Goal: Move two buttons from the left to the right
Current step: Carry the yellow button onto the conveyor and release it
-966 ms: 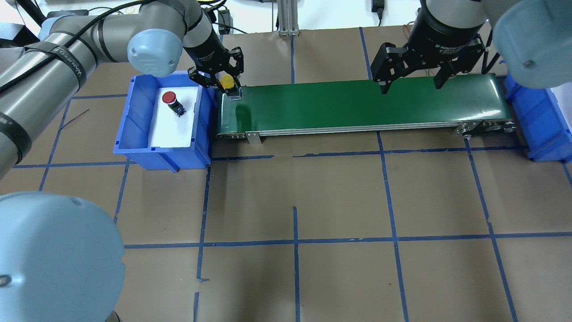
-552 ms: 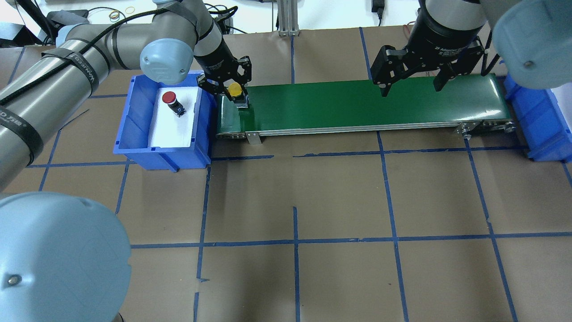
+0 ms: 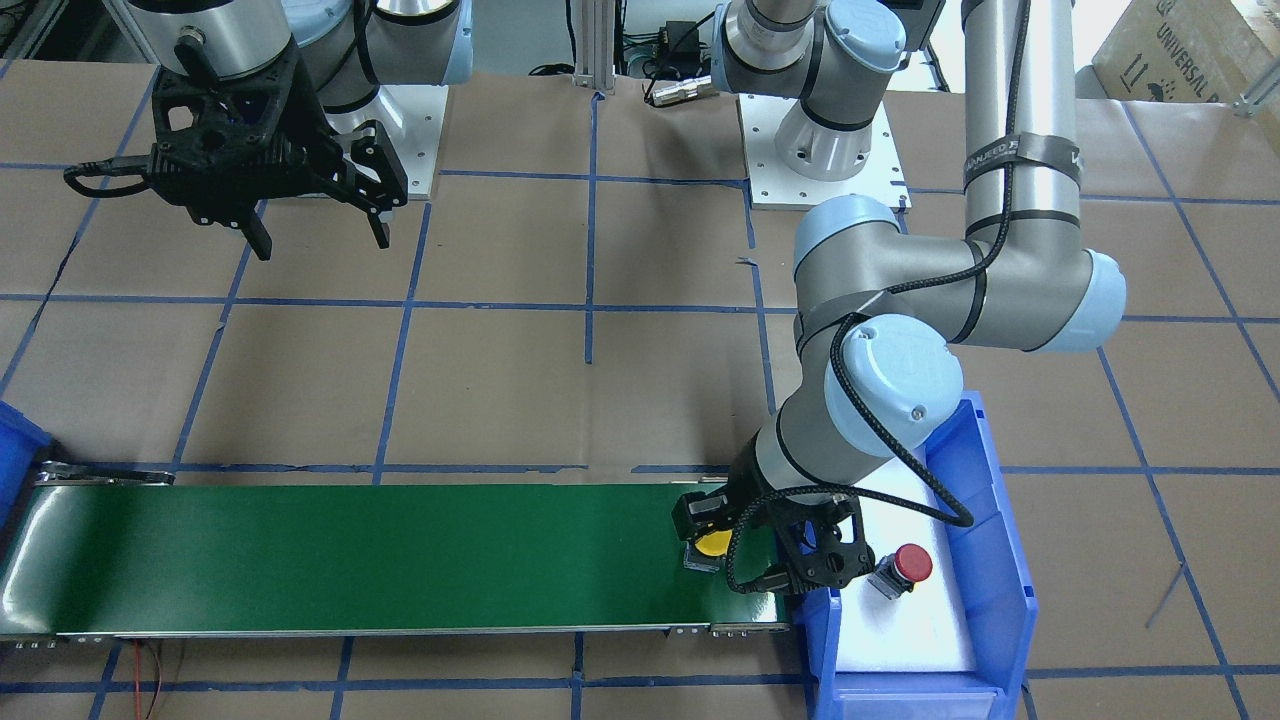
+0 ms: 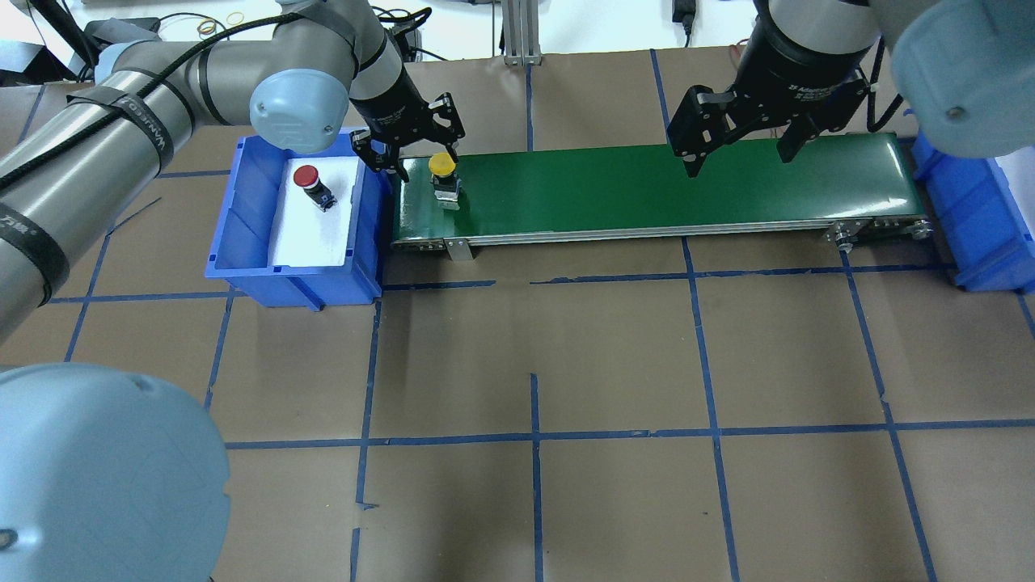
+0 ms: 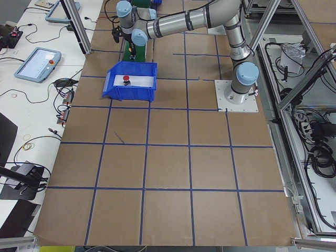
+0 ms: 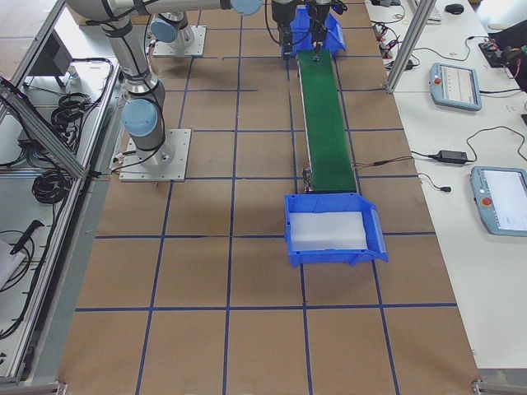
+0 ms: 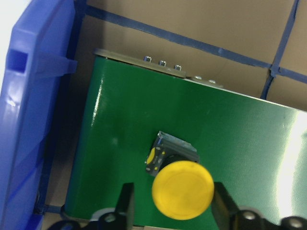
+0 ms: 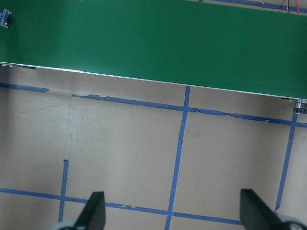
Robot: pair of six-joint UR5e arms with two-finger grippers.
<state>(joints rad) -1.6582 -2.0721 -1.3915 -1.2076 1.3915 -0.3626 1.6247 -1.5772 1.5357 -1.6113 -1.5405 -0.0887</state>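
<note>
nearest the robot lies the brown paper-covered tabletop [image 4: 614, 356] with its grid of blue tape. further out, on the robot's left, sits the blue plastic bin with a white liner [image 4: 242, 242]. the red-capped push-button on a dark body [image 4: 311, 184] lies in it, where it lay a second ago.

just beside the bin is the left end of the long green conveyor belt [image 4: 647, 194]. the yellow-capped push-button on a dark body [image 4: 443, 174] now stands there on its own, cap up. a second ago the left tool [image 4: 414, 153] was pinching it over the belt's end. now its fingers are spread, with a clear gap only on the left side of the cap in the wrist view, and the tool sits a little above and behind the button. so the first button looks released onto the belt, a touch further right than before.

over the belt's right part the right tool [image 4: 740, 158] hangs spread and empty, much as it did, near the second blue bin [image 4: 962, 210] at the far right.

by my reading one button is under way and the red one is yet to be fetched. neither has reached the right side.
</note>
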